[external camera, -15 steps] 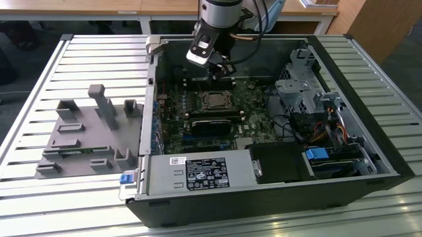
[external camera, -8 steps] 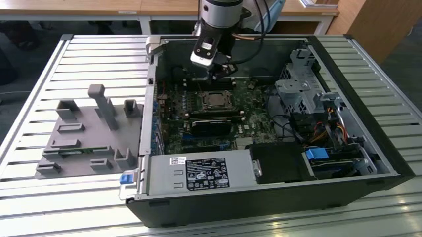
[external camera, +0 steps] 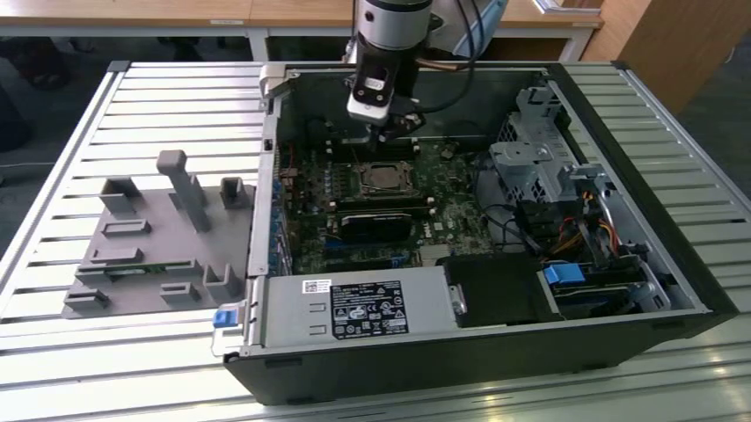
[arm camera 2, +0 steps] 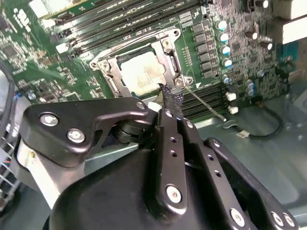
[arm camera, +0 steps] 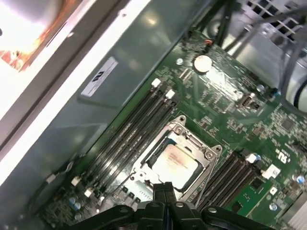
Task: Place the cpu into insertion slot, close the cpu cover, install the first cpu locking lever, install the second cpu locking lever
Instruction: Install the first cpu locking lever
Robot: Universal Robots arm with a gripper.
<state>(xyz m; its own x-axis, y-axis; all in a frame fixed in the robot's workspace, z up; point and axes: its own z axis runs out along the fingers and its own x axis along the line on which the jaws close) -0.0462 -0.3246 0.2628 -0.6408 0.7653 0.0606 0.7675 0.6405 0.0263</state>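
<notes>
- The gripper (arm camera: 165, 188) has its fingers pressed together with nothing visibly between them, tips low over one corner of the cpu cover (arm camera: 197, 143).
- The cpu (arm camera: 176, 165) lies in the insertion slot (arm camera: 157, 149) mid-motherboard (external camera: 452, 189); the cover apparently lies flat around it.
- A thin locking lever (arm camera 2: 204, 103) juts out just beside the fingertips.

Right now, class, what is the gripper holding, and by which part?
Nothing: the gripper is shut on itself and empty, its tip close beside the cpu cover.
</notes>
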